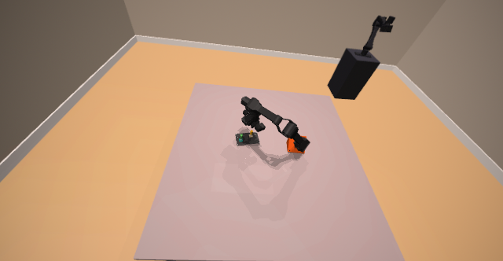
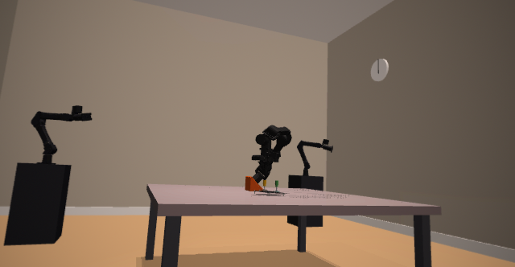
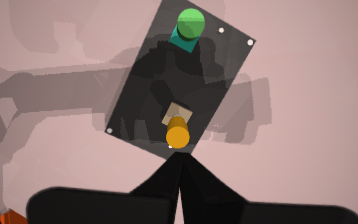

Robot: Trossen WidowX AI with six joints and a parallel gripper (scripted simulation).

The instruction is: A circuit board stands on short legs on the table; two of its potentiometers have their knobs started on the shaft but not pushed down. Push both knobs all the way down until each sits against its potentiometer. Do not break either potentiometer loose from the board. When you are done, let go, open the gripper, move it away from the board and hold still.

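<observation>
The dark circuit board (image 1: 255, 141) (image 3: 230, 55) stands low on the table. The green knob (image 1: 241, 135) (image 2: 277, 183) (image 3: 191, 23) is upright over the teal potentiometer (image 3: 182, 45). The yellow-orange knob (image 1: 251, 132) (image 2: 265, 182) (image 3: 178, 136) is over the tan potentiometer (image 3: 181, 110), with a bit of shaft showing between them. In the exterior view both knobs stand raised on thin stems; the potentiometers are too small to judge there. My gripper (image 3: 180, 159) is shut and empty, above the board's near end, its tips just below the yellow-orange knob in the wrist view. Contact is not visible.
The arm's orange base (image 1: 291, 145) (image 2: 251, 183) (image 3: 12, 218) stands on the pink table (image 1: 189, 222) (image 2: 362, 205), beyond the board's yellow-orange-knob end. Two other arms stand on dark pedestals (image 1: 354, 76) (image 2: 38, 203) away from the table. Arm shadows cross the board.
</observation>
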